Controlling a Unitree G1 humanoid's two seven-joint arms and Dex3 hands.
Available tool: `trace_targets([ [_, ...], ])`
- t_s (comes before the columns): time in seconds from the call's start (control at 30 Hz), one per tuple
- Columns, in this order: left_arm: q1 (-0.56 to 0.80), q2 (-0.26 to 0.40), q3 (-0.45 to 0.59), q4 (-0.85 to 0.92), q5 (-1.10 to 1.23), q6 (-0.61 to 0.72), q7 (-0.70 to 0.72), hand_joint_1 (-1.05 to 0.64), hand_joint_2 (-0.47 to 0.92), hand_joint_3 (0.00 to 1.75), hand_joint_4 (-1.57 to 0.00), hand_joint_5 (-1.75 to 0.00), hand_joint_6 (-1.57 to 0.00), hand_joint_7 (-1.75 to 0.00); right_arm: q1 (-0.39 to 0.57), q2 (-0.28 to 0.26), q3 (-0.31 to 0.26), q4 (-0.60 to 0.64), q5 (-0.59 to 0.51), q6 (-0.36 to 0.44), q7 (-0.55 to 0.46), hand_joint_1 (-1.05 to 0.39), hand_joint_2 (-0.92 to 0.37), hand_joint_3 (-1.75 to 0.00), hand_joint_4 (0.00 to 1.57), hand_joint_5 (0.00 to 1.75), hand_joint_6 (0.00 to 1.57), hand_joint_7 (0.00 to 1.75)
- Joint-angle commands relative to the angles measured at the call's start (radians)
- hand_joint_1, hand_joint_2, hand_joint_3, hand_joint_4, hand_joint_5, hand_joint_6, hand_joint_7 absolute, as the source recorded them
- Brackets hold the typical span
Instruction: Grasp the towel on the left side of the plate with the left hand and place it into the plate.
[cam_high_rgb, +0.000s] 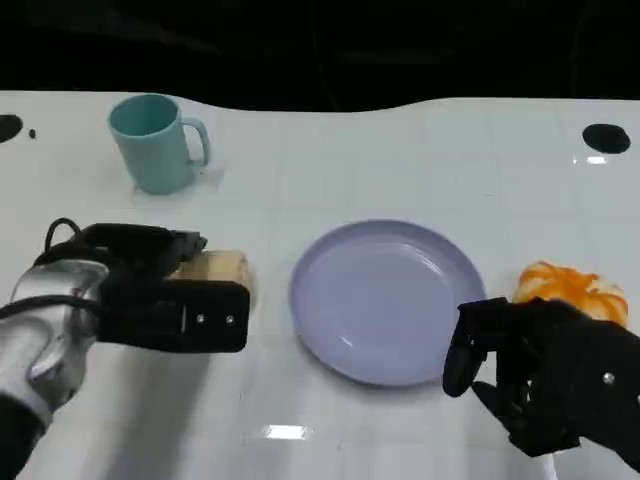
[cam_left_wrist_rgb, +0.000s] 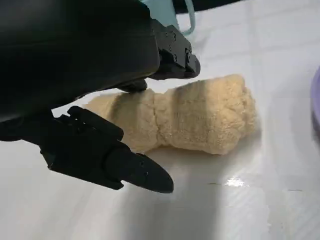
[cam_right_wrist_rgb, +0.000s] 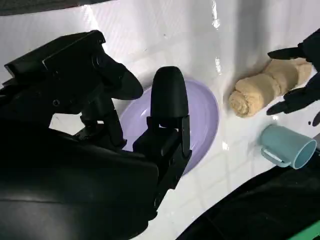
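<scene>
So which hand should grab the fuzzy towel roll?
The left hand. Its fingers already sit on both sides of the rolled towel, not yet closed. The right hand is across the plate.

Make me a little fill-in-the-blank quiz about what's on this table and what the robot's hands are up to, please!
1. The rolled beige towel lies on the table, on the ____ side of the plate.
2. The mug standing behind the towel is coloured ____.
3. The left hand has its fingers on either side of the ____.
4. The plate has ____ on it.

Missing words: left; teal; towel; nothing
</scene>
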Motion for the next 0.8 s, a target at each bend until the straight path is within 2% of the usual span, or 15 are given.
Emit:
trace_targets([
  [0.03,-0.091,-0.027,-0.066,0.189,0.040,-0.029,0.005,-0.51,0.91,0.03,-0.24,-0.22,-0.27,-0.02,0.006,-0.001,-0.003,-0.036,-0.005,0.040,-0.008,-0.03,-0.55,-1.09,0.73,1.74,0.70,1.41],
  [0.1,-0.115,-0.046,-0.084,0.271,0.045,-0.046,0.035,-0.52,0.92,0.08,-0.29,-0.21,-0.32,-0.03,0.007,-0.001,-0.002,-0.040,-0.003,0.043,-0.008,-0.03,-0.55,-1.09,0.73,1.74,0.70,1.41],
  [0.23,-0.119,-0.069,-0.072,0.369,0.019,-0.107,0.165,-0.39,0.92,0.12,-0.62,-0.29,-0.71,-0.13,0.006,-0.002,-0.004,-0.043,-0.001,0.046,-0.009,-0.03,-0.55,-1.09,0.73,1.75,0.70,1.41],
  [0.27,-0.115,-0.070,-0.068,0.384,0.014,-0.130,0.205,-0.31,0.92,0.11,-0.70,-0.44,-0.86,-0.17,0.005,-0.003,-0.004,-0.043,-0.002,0.048,-0.009,-0.03,-0.55,-1.09,0.73,1.75,0.70,1.41],
  [0.33,-0.107,-0.068,-0.058,0.406,-0.001,-0.181,0.279,-0.25,0.92,0.12,-0.74,-0.66,-0.99,-0.23,0.001,-0.008,-0.002,-0.042,-0.005,0.051,-0.006,-0.03,-0.55,-1.09,0.73,1.75,0.71,1.41],
  [0.37,-0.102,-0.066,-0.053,0.413,-0.007,-0.205,0.317,-0.25,0.92,0.14,-0.76,-0.98,-1.01,-0.31,-0.001,-0.010,-0.002,-0.041,-0.006,0.051,-0.005,-0.04,-0.55,-1.09,0.73,1.74,0.70,1.41],
  [0.43,-0.098,-0.065,-0.051,0.423,-0.011,-0.233,0.377,-0.25,0.92,0.12,-0.78,-1.28,-1.02,-0.45,-0.001,-0.012,-0.005,-0.039,-0.004,0.049,-0.003,-0.04,-0.54,-1.09,0.73,1.74,0.70,1.40],
  [0.47,-0.097,-0.064,-0.051,0.426,-0.010,-0.244,0.405,-0.25,0.92,0.12,-0.76,-1.42,-0.96,-0.64,-0.001,-0.014,-0.006,-0.039,-0.003,0.048,-0.002,-0.04,-0.54,-1.09,0.73,1.74,0.71,1.40],
  [0.5,-0.096,-0.063,-0.050,0.431,-0.011,-0.256,0.426,-0.23,0.92,0.13,-0.75,-1.61,-0.86,-1.00,-0.001,-0.014,-0.006,-0.038,-0.003,0.046,-0.001,-0.04,-0.54,-1.10,0.73,1.74,0.71,1.40],
  [0.57,-0.088,-0.063,-0.029,0.432,-0.032,-0.290,0.484,-0.21,0.91,0.24,-0.82,-1.72,-0.71,-1.46,-0.001,-0.016,-0.004,-0.040,-0.005,0.050,-0.001,-0.04,-0.54,-1.10,0.73,1.74,0.71,1.39],
  [0.6,-0.082,-0.065,-0.017,0.432,-0.042,-0.307,0.518,-0.21,0.91,0.28,-0.85,-1.73,-0.67,-1.58,-0.001,-0.015,-0.004,-0.042,-0.005,0.053,-0.002,-0.04,-0.54,-1.10,0.73,1.74,0.71,1.39],
  [0.63,-0.076,-0.065,-0.004,0.429,-0.053,-0.324,0.550,-0.21,0.86,0.38,-0.88,-1.74,-0.67,-1.63,-0.002,-0.015,-0.002,-0.043,-0.006,0.058,-0.003,-0.04,-0.54,-1.10,0.73,1.74,0.71,1.39],
  [0.67,-0.071,-0.065,0.004,0.423,-0.060,-0.338,0.576,-0.22,0.72,0.66,-0.91,-1.74,-0.66,-1.69,-0.002,-0.014,-0.001,-0.044,-0.007,0.060,-0.004,-0.04,-0.54,-1.10,0.73,1.74,0.71,1.39],
  [0.7,-0.067,-0.063,0.010,0.416,-0.064,-0.348,0.594,-0.23,0.66,0.78,-0.93,-1.74,-0.66,-1.72,-0.003,-0.013,0.001,-0.044,-0.007,0.060,-0.005,-0.04,-0.54,-1.10,0.73,1.74,0.71,1.39],
  [0.8,-0.056,-0.057,0.010,0.392,-0.045,-0.349,0.661,-0.23,0.61,0.85,-0.93,-1.75,-0.63,-1.72,-0.004,-0.013,0.005,-0.035,-0.008,0.044,-0.007,-0.03,-0.55,-1.09,0.74,1.74,0.71,1.39],
])
